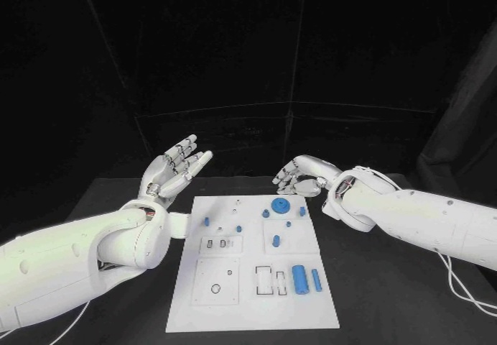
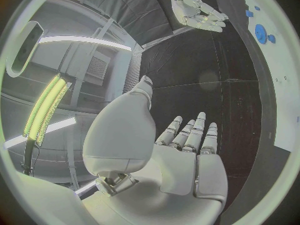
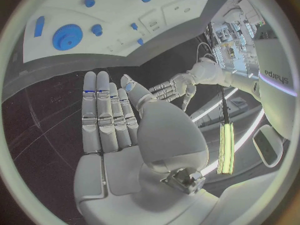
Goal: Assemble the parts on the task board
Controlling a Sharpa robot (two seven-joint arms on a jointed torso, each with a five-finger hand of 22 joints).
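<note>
task board [image 2: 289, 80] wholly inside head view frame

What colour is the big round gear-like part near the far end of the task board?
Blue; the round gear-like part shows best in the right wrist view, lying on the white task board.

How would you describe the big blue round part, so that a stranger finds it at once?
Start at the white task board in the middle of the black table. Near its far edge, just before the right hand, lies the blue gear. It is a wide flat disc; its blue neighbours are small.

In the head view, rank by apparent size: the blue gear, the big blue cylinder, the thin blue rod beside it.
1. Big cylinder.
2. Gear, though it lies farther from the camera, so unsure.
3. Thin rod.
</note>
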